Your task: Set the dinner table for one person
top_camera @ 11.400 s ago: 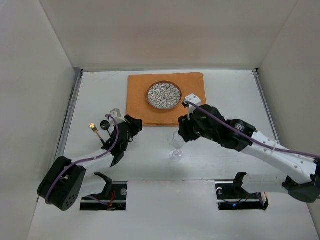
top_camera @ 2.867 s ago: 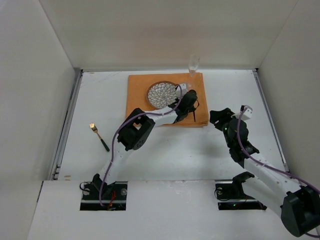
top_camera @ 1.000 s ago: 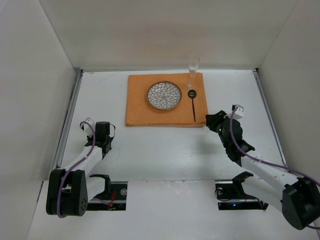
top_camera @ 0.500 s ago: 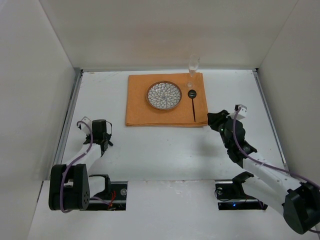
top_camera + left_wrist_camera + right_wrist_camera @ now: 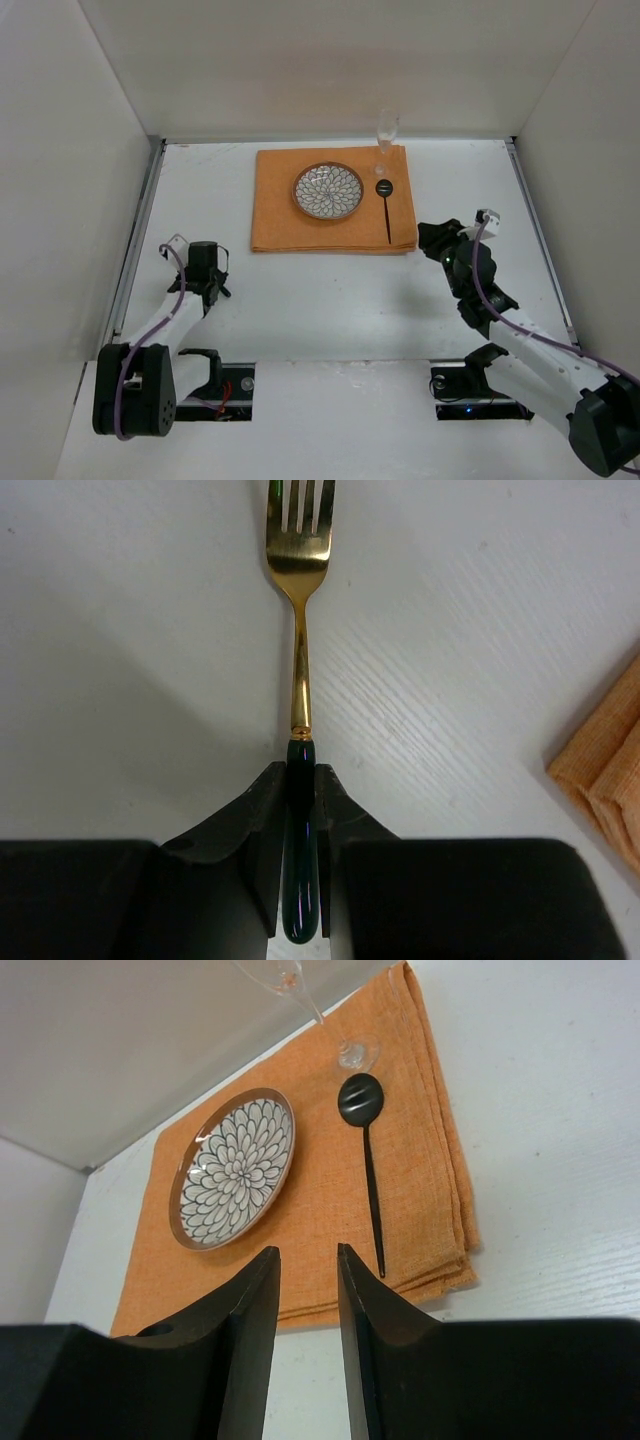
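The left gripper (image 5: 300, 780) is clamped on the dark green handle of a slim gold fork (image 5: 299, 650). The fork lies on the large white dinner table (image 5: 330, 300), well to the left of the folded orange cloth mat (image 5: 275, 215) and nearer than its near edge. A round flower-patterned plate (image 5: 328, 190) sits at the mat's centre, a black spoon (image 5: 385, 210) along its right side, and a clear stemmed glass (image 5: 386, 128) at its far right corner. The right gripper (image 5: 308, 1260) hovers off the mat's near right corner, jaws slightly apart and empty. The fork pickup appears to be the step in hand. Next, the fork likely needs lifting, carrying, and laying straight along the mat's bare left side.
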Action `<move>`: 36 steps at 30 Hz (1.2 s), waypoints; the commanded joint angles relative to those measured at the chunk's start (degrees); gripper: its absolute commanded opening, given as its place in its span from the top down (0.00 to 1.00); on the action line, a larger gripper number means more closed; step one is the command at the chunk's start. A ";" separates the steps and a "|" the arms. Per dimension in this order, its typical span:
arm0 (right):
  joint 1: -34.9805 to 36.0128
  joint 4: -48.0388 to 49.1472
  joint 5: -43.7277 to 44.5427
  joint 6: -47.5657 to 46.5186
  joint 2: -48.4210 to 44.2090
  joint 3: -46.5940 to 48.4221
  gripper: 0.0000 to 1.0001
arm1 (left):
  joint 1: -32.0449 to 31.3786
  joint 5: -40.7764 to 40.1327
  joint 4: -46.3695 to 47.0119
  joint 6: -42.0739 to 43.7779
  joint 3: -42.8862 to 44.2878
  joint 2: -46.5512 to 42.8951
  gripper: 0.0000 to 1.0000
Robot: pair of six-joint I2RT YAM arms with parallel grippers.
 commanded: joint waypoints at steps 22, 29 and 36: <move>1.33 4.15 2.19 -1.35 4.62 1.54 0.63 | -19.25 5.61 4.60 18.44 37.33 23.24 1.00; 1.77 4.15 1.84 -1.70 5.75 1.88 0.63 | -16.79 10.01 0.56 22.04 49.90 37.48 1.00; 2.21 4.07 1.49 -1.88 6.11 2.24 0.62 | -15.65 12.65 1.43 23.98 51.32 44.35 1.00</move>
